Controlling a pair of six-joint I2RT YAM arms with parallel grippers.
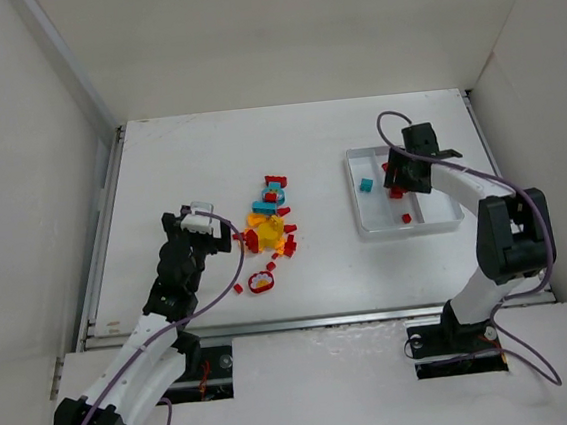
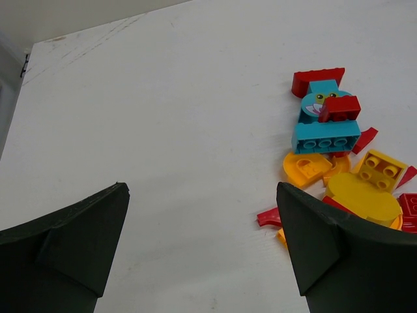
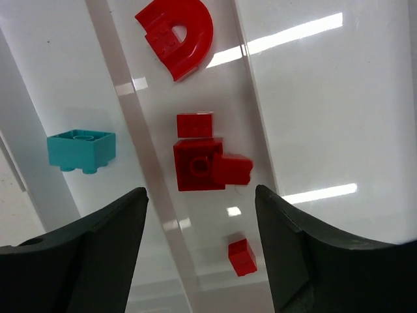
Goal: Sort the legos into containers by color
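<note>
The legos (image 1: pixel 270 224) lie in a loose pile of red, yellow, orange and teal pieces mid-table. My left gripper (image 1: pixel 228 240) stands open just left of that pile. In the left wrist view the left gripper (image 2: pixel 202 208) holds nothing, with a red sliver (image 2: pixel 270 216) and teal bricks (image 2: pixel 326 124) to its right. The white tray of containers (image 1: pixel 411 230) sits at the right. My right gripper (image 3: pixel 202 208) hangs open over the middle compartment, above several red pieces (image 3: pixel 199 163). A teal brick (image 3: pixel 81 150) lies in the neighbouring compartment.
White walls enclose the table on three sides. A red and yellow ring piece (image 1: pixel 261 282) and a small red bit (image 1: pixel 238 288) lie apart from the pile, nearer the front rail (image 1: pixel 314 320). The tray's right compartment (image 1: pixel 444 212) holds nothing visible.
</note>
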